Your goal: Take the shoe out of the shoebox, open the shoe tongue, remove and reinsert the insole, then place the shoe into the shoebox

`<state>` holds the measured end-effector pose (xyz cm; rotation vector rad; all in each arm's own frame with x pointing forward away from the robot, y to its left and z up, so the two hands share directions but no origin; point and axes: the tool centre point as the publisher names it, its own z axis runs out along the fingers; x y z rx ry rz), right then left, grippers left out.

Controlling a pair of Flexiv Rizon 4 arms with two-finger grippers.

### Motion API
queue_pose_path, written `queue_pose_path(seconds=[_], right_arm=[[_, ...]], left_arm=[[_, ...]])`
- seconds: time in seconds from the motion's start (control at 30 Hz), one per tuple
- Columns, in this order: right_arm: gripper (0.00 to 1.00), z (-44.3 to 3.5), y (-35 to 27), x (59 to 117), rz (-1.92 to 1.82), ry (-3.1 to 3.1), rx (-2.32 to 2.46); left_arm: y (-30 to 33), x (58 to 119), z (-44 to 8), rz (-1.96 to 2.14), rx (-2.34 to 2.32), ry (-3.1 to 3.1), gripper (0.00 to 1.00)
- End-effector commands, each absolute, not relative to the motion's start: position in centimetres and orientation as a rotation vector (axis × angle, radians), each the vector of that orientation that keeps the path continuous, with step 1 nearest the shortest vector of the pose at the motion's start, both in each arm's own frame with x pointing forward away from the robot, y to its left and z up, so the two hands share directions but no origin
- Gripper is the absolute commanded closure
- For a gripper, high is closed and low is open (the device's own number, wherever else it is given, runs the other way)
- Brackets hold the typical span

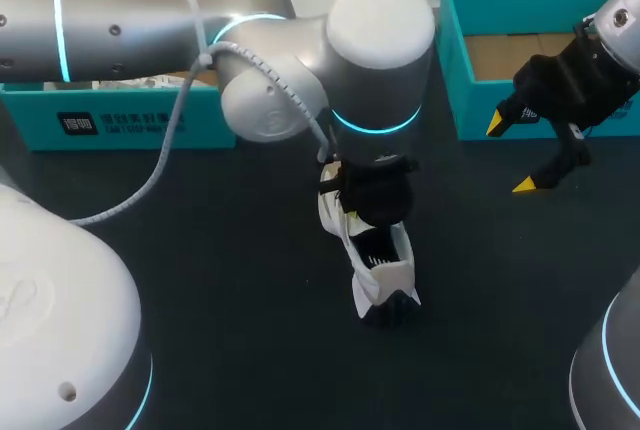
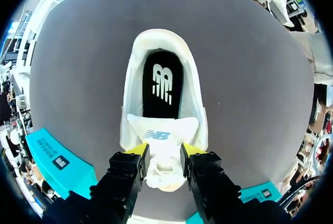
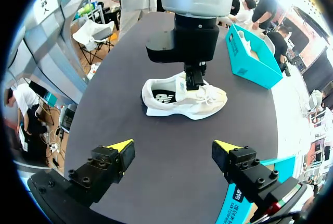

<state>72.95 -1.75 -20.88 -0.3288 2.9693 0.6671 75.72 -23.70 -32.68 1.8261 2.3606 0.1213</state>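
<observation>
Left wrist view has the shoe (image 2: 164,110) sitting upright on the table (image 2: 250,78), out of the shoebox (image 1: 455,80), with the left gripper (image 2: 165,150) pinching the tongue (image 2: 162,135) from both sides. It looks light and soft up top, so the floppy tongue seems the spot to pull, and the insole (image 2: 162,81) probably bends easily. The right gripper (image 3: 173,147) hangs spread wide, empty.

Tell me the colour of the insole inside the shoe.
The insole is black with a white logo, clearest in the left wrist view.
</observation>
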Motion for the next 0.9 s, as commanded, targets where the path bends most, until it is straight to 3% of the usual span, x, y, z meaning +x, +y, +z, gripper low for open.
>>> queue_pose_path(seconds=[0.03,0.43,0.57,0.63,0.73,0.8,0.87,0.9], right_arm=[[0.00,-21.0,-1.7,73.0,0.662,2.971,-0.328],[0.00,-21.0,-1.7,73.0,0.662,2.971,-0.328],[0.00,-21.0,-1.7,73.0,0.662,2.971,-0.328],[0.00,-21.0,-1.7,73.0,0.662,2.971,-0.328],[0.00,-21.0,-1.7,73.0,0.662,2.971,-0.328],[0.00,-21.0,-1.7,73.0,0.662,2.971,-0.328],[0.00,-21.0,-1.7,73.0,0.662,2.971,-0.328],[0.00,-21.0,-1.7,73.0,0.662,2.971,-0.328]], left_arm=[[-23.8,76.2,-31.7,0.088,1.807,2.363,0.60],[-25.3,74.2,-34.1,0.047,1.830,2.395,0.53],[-24.6,73.6,-33.0,0.019,1.784,2.421,0.52],[-23.6,73.4,-31.5,-0.013,1.737,2.463,0.44],[-22.4,72.9,-29.9,-0.012,1.666,2.549,0.44],[-21.6,72.5,-29.2,0.016,1.585,2.636,0.37],[-20.8,72.0,-28.7,0.060,1.450,2.730,0.18],[-20.6,71.9,-28.5,0.076,1.403,2.740,0.13]])
